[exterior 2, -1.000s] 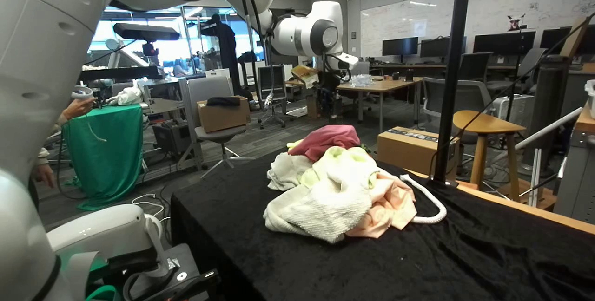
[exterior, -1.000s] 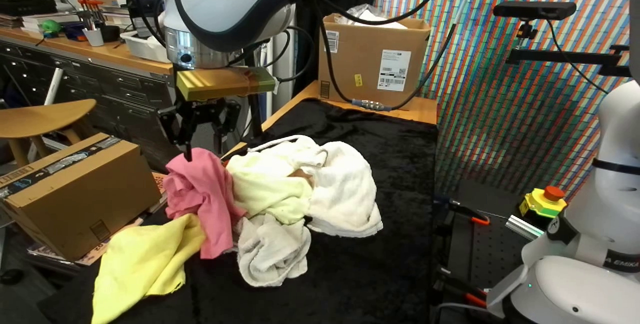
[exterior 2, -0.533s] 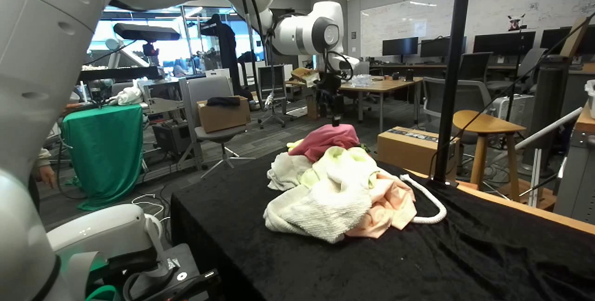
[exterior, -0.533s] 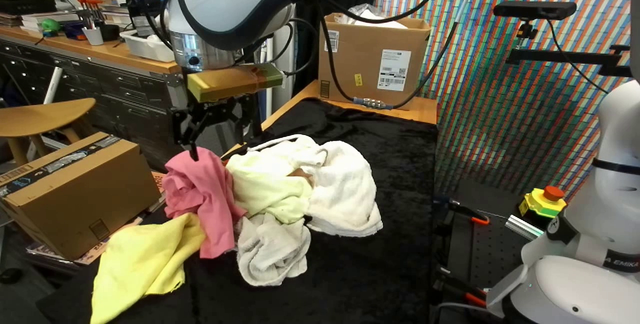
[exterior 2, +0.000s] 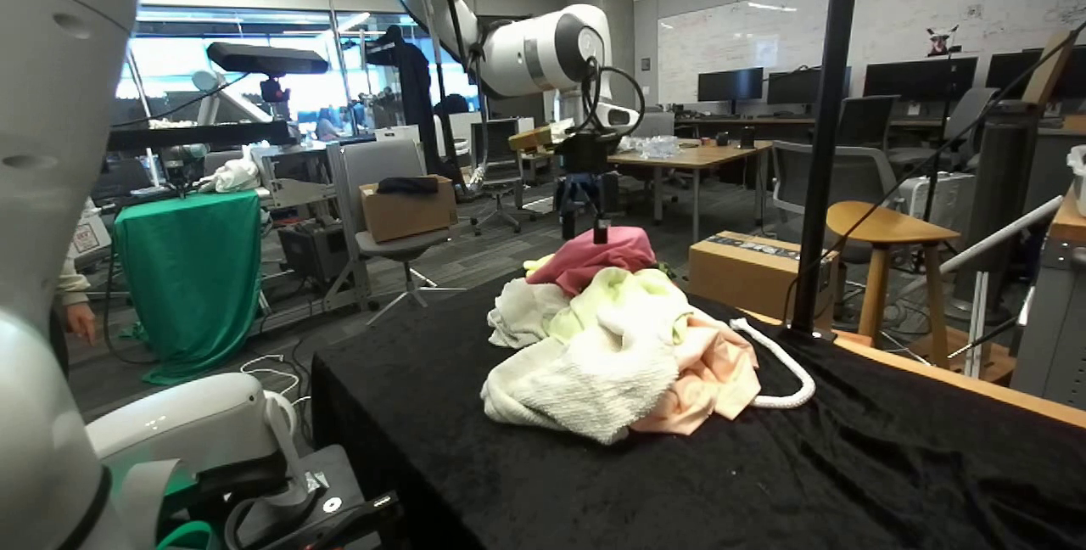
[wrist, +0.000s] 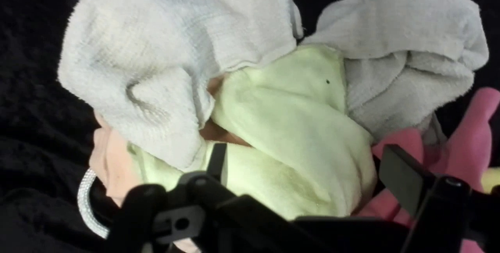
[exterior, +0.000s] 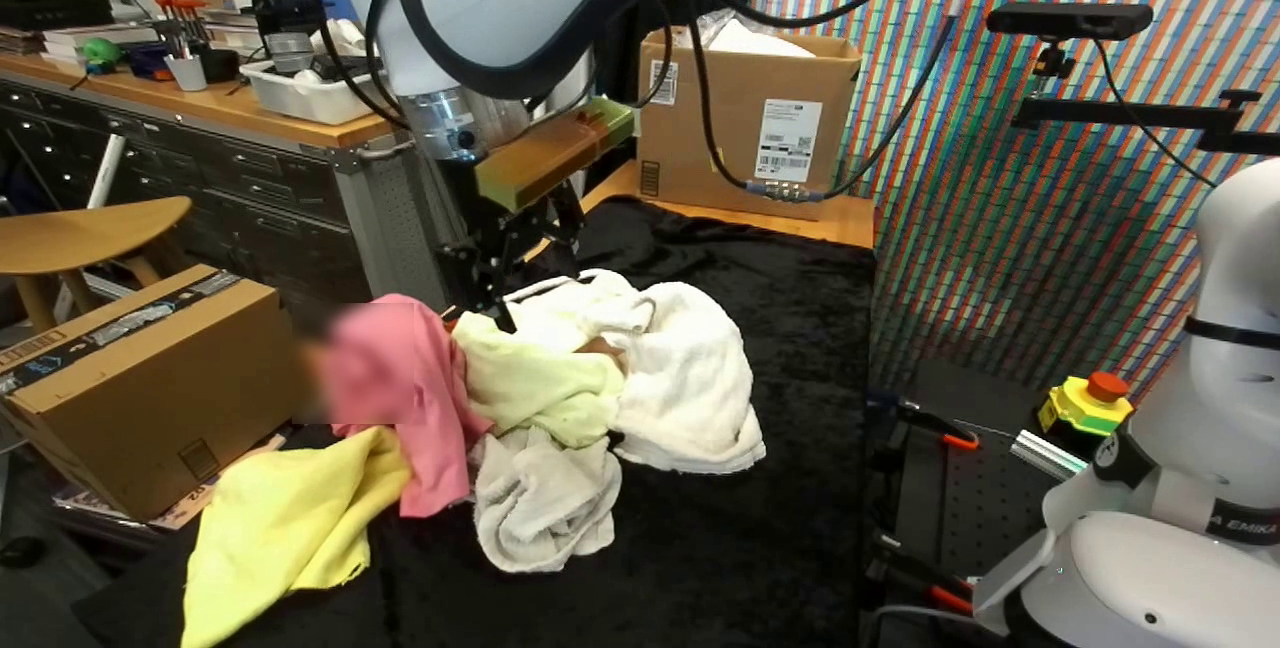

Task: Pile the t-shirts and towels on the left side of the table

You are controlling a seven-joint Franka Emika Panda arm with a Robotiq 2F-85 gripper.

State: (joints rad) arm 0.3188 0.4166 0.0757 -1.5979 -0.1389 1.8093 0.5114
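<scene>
Gripper (wrist: 311, 170) apparently above rumpled cloth (wrist: 300, 124)

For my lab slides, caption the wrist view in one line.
Open gripper over a crumpled pale green cloth, with a white towel, a grey towel and a pink cloth beside it.

wrist view: close above cloth pile (wrist: 289, 120), facing down | both exterior views: farther off, slantwise, pile shared
</scene>
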